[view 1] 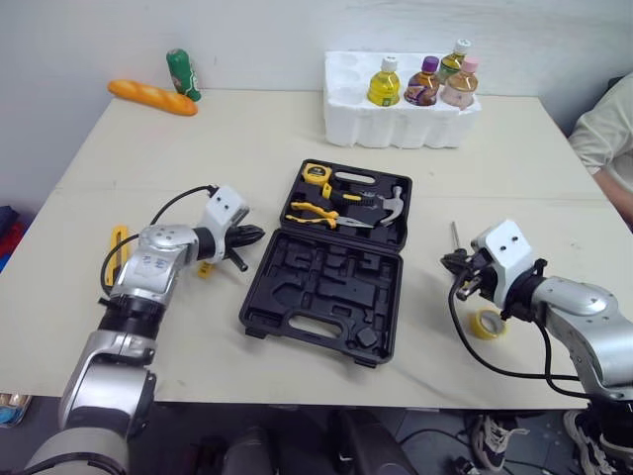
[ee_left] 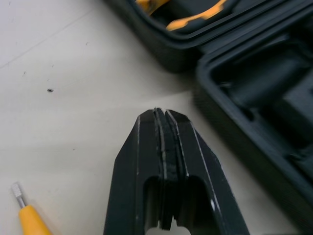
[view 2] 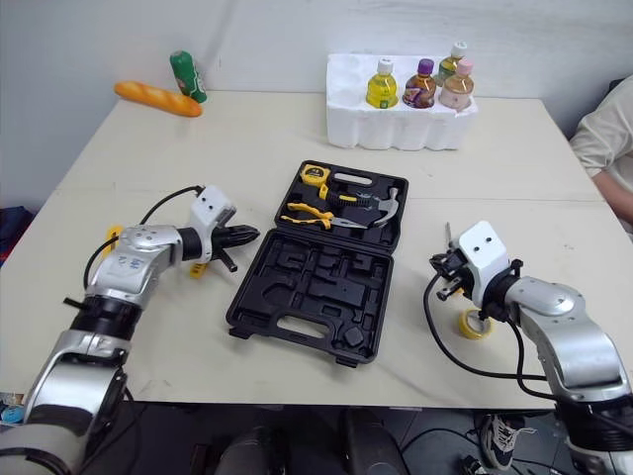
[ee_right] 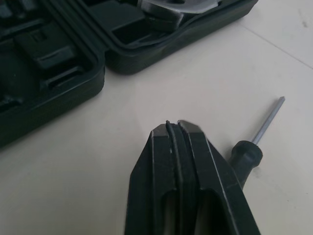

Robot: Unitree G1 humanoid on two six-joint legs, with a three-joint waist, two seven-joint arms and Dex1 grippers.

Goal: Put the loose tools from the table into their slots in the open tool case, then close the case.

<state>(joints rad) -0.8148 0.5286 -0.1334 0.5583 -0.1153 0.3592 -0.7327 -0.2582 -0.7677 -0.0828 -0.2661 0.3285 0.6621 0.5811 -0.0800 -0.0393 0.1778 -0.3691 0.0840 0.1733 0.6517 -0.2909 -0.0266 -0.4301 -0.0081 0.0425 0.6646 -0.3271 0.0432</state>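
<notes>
left eye view: open case (view 1: 297,302) holds pliers (view 1: 315,213), hammer (view 1: 388,205)

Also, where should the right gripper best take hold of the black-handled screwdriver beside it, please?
The screwdriver lies flat on the table, so probably come from above and close across its thick black handle; the thin shaft offers little hold. The right gripper, shut, must open first.

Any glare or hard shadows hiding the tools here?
Left eye view: even light, only a soft shadow beside the tool case. Right wrist view: mild sheen on the hammer head, nothing washed out. Left wrist view: table evenly lit.
</notes>
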